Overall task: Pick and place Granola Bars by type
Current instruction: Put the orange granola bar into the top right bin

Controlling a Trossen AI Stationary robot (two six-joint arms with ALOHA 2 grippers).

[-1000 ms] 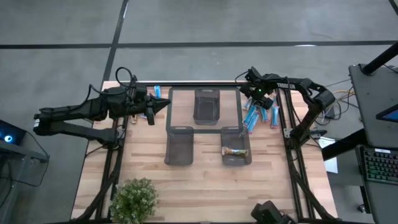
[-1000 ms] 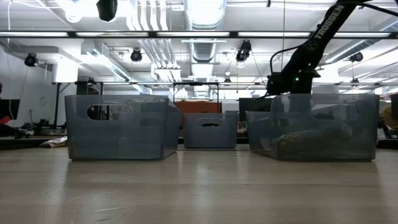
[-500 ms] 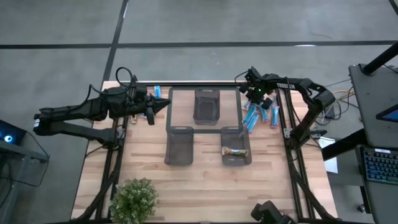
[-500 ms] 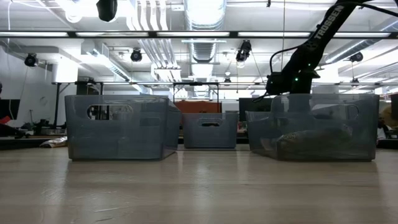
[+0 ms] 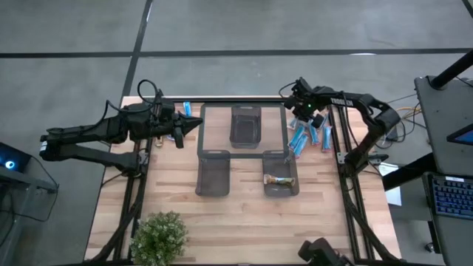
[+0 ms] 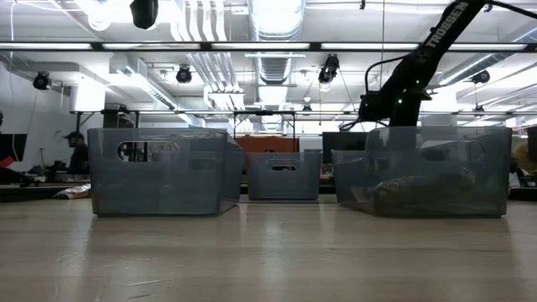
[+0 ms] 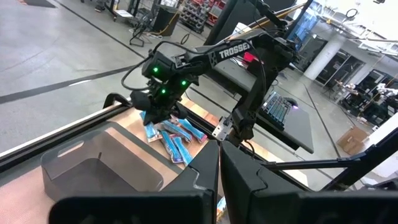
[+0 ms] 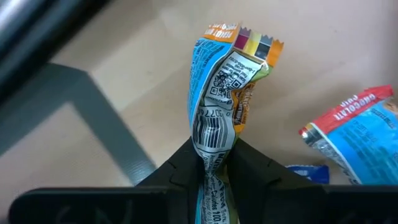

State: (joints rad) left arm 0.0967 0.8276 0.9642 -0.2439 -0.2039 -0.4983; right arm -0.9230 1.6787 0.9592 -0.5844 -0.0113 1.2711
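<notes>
My right gripper (image 5: 299, 113) is at the table's far right, over a pile of blue granola bars (image 5: 304, 137), and is shut on one blue bar (image 8: 219, 87). Another blue bar (image 8: 357, 132) lies on the wood beside it. A brownish bar (image 5: 279, 179) lies on the floor of the near right bin (image 5: 281, 159). My left gripper (image 5: 196, 125) hangs shut at the far left, next to the far middle bin (image 5: 245, 125), holding nothing. One blue bar (image 5: 186, 108) lies behind it. My right gripper pinches the blue bar's wrapper near its middle (image 8: 214, 147) between its two fingers, from above, pointing steeply down. The wrapper is squeezed into a narrow fold there. The bar lies across the fingers, its toothed orange end (image 8: 244, 36) sticking out ahead of them; I cannot tell whether that end touches the table.
Three dark see-through bins stand mid-table: one far middle, one near left (image 5: 213, 172), one near right. A potted plant (image 5: 158, 237) sits at the near left edge. A metal rail (image 5: 222, 99) runs along the far edge. Bare wood lies in front of the bins.
My right arm has risen very slightly at the pile of bars; my left arm has kept still.
</notes>
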